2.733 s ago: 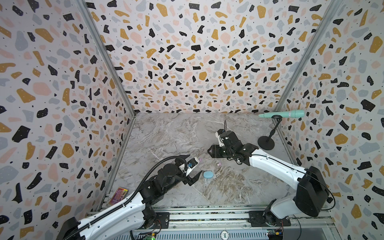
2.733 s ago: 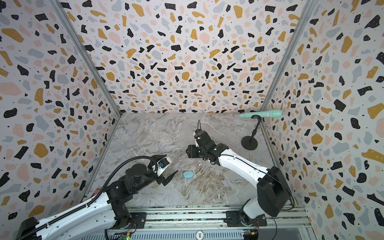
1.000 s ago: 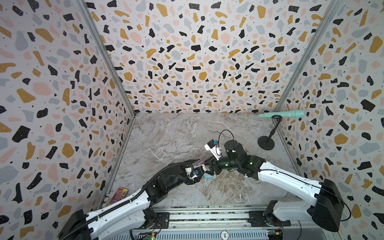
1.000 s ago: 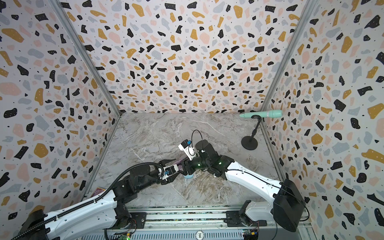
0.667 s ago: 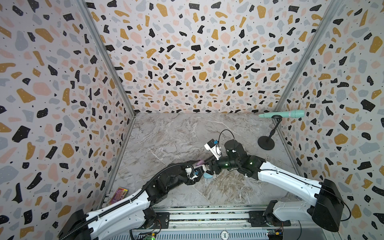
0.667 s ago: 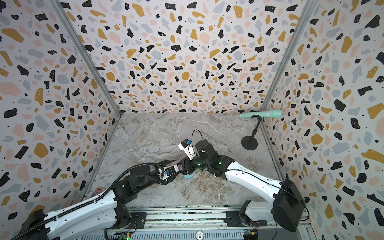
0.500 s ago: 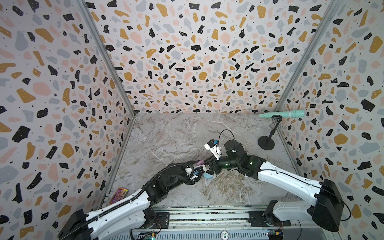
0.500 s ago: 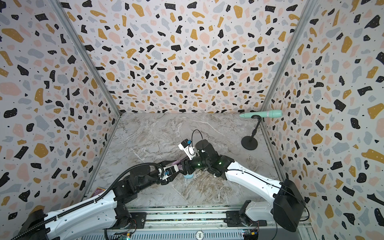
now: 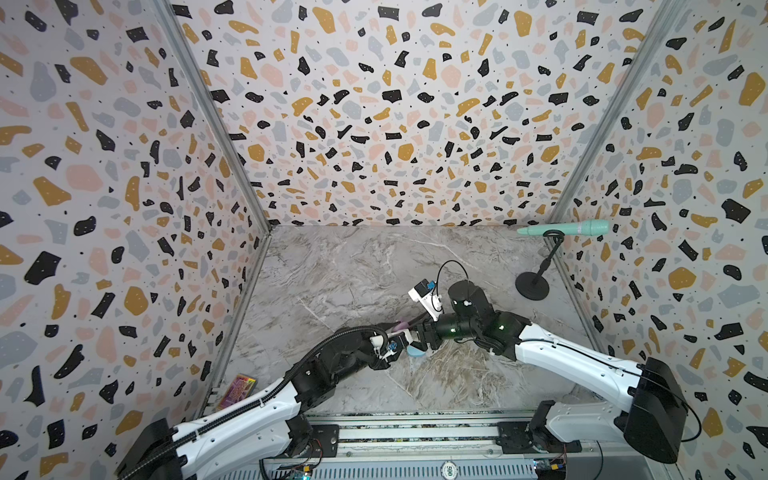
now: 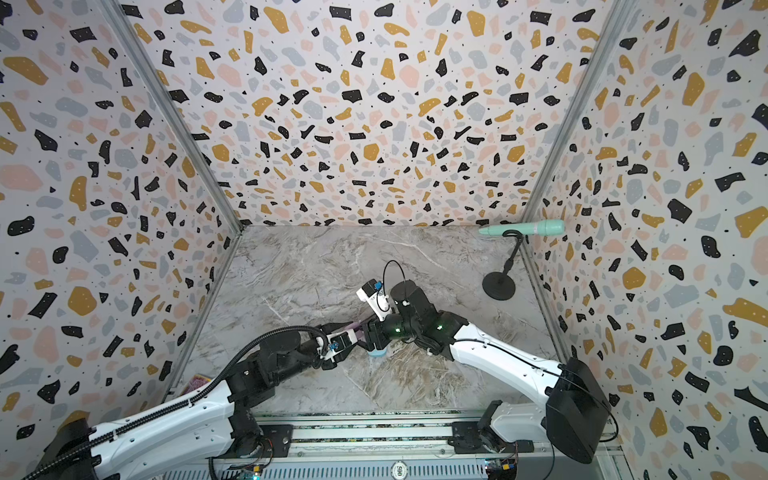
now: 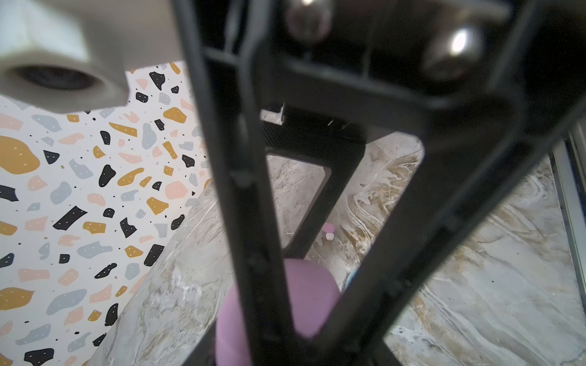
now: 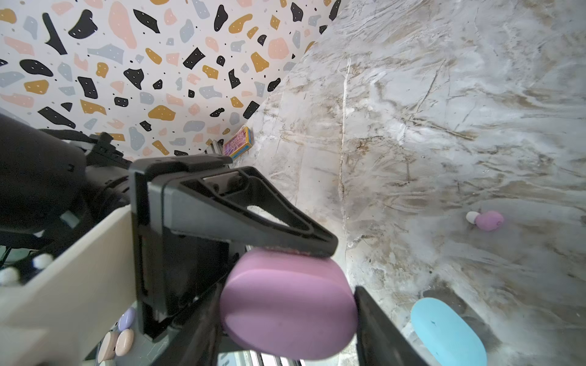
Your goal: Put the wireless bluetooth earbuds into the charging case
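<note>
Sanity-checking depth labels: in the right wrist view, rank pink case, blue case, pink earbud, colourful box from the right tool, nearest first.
1. pink case: held in the right tool.
2. blue case: on the table, just beside it.
3. pink earbud: loose on the table, farther out.
4. colourful box: far off, at the foot of the wall.

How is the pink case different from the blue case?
The pink case is pinkish purple; the blue case is light blue. The pink case is held off the table in the right gripper's jaws; the blue case lies on the marble table. Both are smooth, rounded and pill-shaped.
</note>
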Robot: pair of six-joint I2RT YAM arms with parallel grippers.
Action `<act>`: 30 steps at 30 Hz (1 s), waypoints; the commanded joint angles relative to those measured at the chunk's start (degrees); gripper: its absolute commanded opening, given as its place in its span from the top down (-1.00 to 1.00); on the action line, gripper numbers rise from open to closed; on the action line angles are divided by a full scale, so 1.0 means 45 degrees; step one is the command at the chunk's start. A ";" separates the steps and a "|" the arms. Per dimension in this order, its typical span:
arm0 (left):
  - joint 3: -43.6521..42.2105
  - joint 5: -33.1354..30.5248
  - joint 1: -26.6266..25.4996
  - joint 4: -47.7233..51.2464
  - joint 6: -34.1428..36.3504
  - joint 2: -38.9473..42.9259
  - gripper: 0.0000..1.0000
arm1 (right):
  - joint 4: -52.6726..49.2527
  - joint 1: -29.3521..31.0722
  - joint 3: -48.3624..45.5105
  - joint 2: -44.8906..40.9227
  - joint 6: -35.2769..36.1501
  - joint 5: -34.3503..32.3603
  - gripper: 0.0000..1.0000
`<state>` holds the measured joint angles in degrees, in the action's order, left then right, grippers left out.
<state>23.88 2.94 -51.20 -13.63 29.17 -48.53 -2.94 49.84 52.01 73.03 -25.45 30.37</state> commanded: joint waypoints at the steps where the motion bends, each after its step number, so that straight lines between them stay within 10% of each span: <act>1: -0.0155 0.0069 -0.0112 -0.0643 0.0097 0.0132 0.00 | 0.0382 0.0056 0.0005 -0.0059 -0.0039 0.0060 1.00; 21: -0.0092 -0.0035 -0.0141 -0.0751 0.0099 0.0041 0.32 | 0.0478 0.0076 -0.0054 0.0036 -0.0056 0.0068 1.00; 30: -0.0008 -0.0153 -0.0136 -0.0847 0.0226 -0.0082 1.00 | 0.0749 0.0067 -0.0249 -0.0220 -0.0012 0.0131 0.24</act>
<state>23.81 2.24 -51.20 -13.82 29.41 -48.99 -1.52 49.91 51.11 73.30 -25.56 30.57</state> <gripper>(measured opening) 0.433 0.616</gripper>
